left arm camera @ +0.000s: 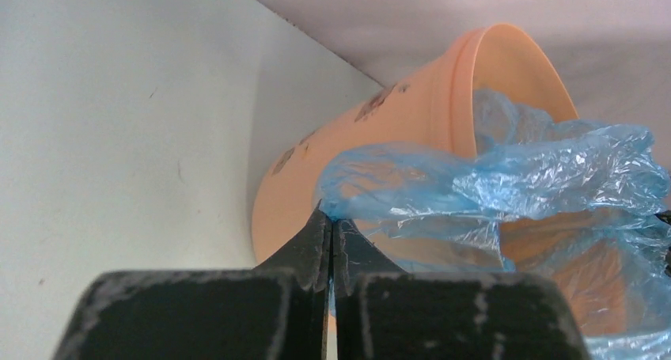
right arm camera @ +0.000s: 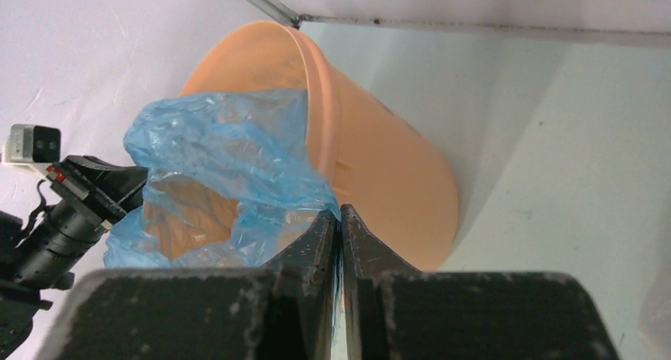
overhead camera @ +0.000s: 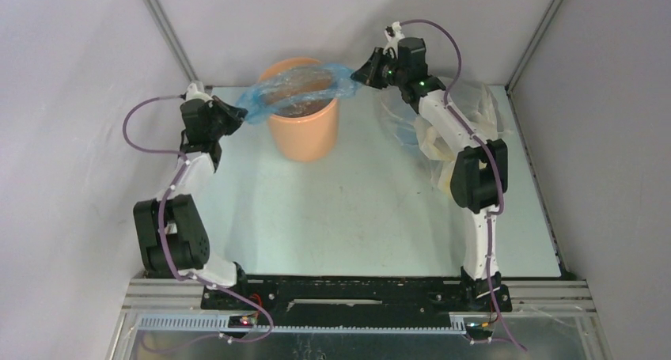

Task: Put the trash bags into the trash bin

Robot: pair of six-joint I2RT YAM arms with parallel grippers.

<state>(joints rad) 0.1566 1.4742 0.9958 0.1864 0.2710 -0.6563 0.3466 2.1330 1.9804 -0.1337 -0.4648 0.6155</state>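
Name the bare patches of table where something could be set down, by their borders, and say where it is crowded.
Free: the table middle, between the trash bin behind and the base rail in front. Crowded: the back, where the left pincer and right pincer stretch the trash bag over the bin, and the clear sack back-right.

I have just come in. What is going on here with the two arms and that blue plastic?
The two arms are holding the trash bag stretched over the trash bin. The left gripper is shut on its left edge and the right gripper on its right edge, so the film spans the rim and sags partly into the opening. It is not yet fully inside.
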